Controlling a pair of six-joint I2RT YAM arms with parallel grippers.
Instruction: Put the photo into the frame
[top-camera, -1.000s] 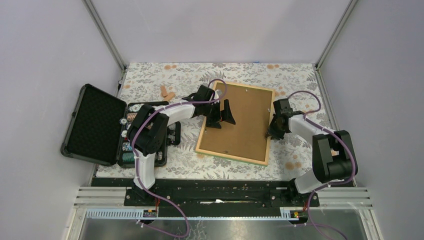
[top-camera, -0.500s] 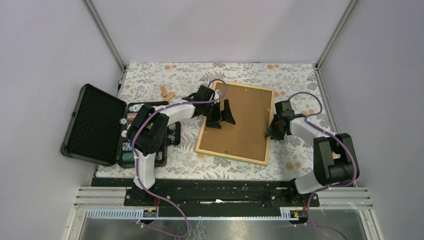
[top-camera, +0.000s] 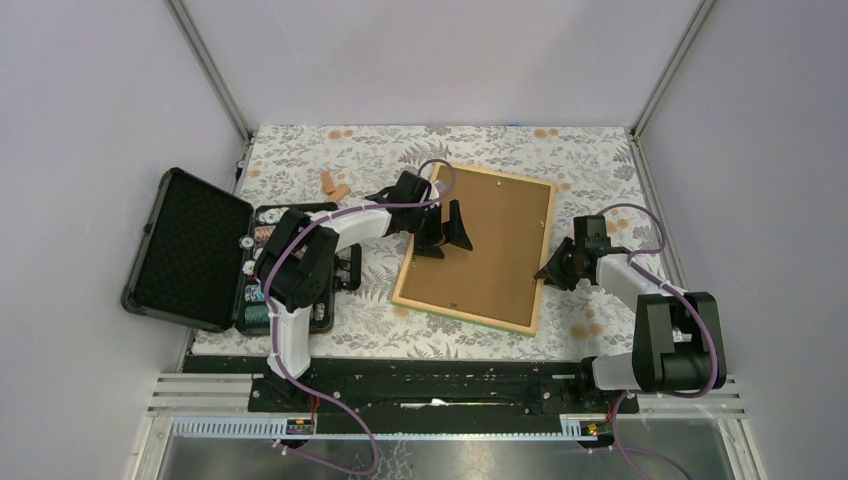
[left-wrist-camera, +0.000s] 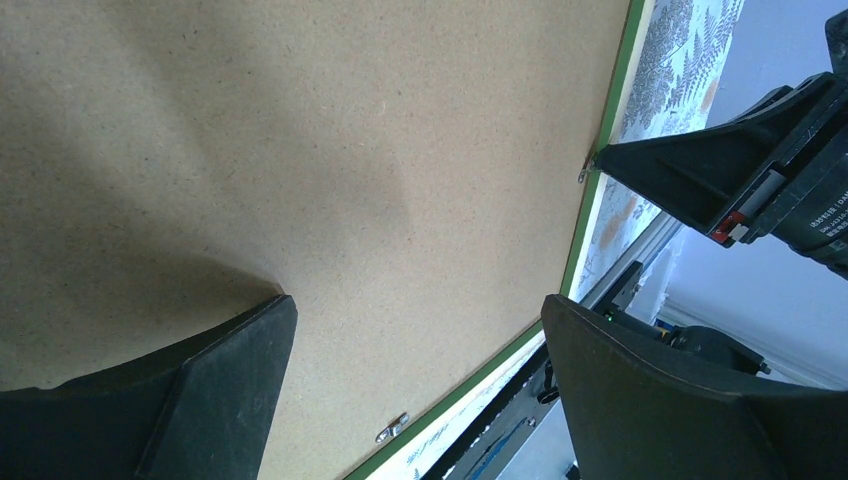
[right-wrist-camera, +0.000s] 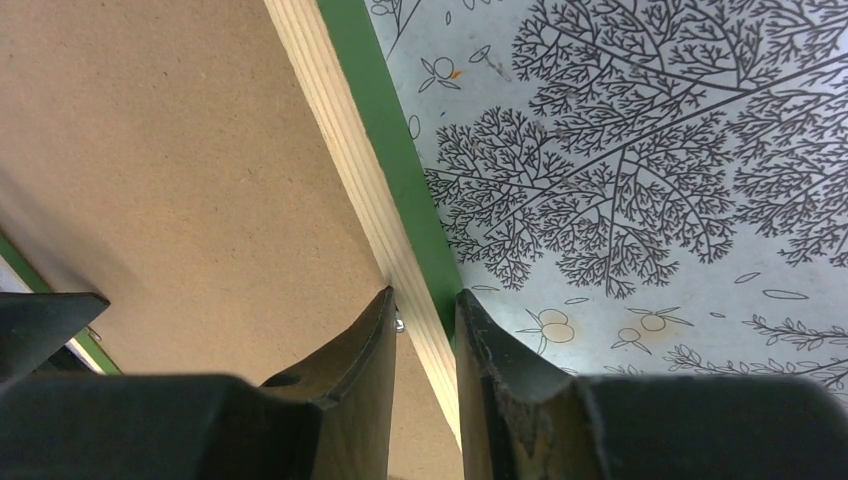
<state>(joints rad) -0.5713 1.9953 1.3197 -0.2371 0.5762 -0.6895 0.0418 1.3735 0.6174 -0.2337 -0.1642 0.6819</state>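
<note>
Right gripper (right-wrist-camera: 425, 300): clamped on right edge of frame (right-wrist-camera: 345, 130). Left gripper (left-wrist-camera: 415, 305): jaws wide apart, above left of backing board (left-wrist-camera: 250, 130).

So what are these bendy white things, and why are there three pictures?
They are two robot arms. One picture looks down from above; the other two come from a little camera on each wrist. On the flowery cloth lies a picture frame, face down, so you see its brown backing board. Further left is an open case of poker chips. The right tool pinches the frame's edge. The left tool hangs open over the board, holding nothing. The photo isn't in sight.
</note>
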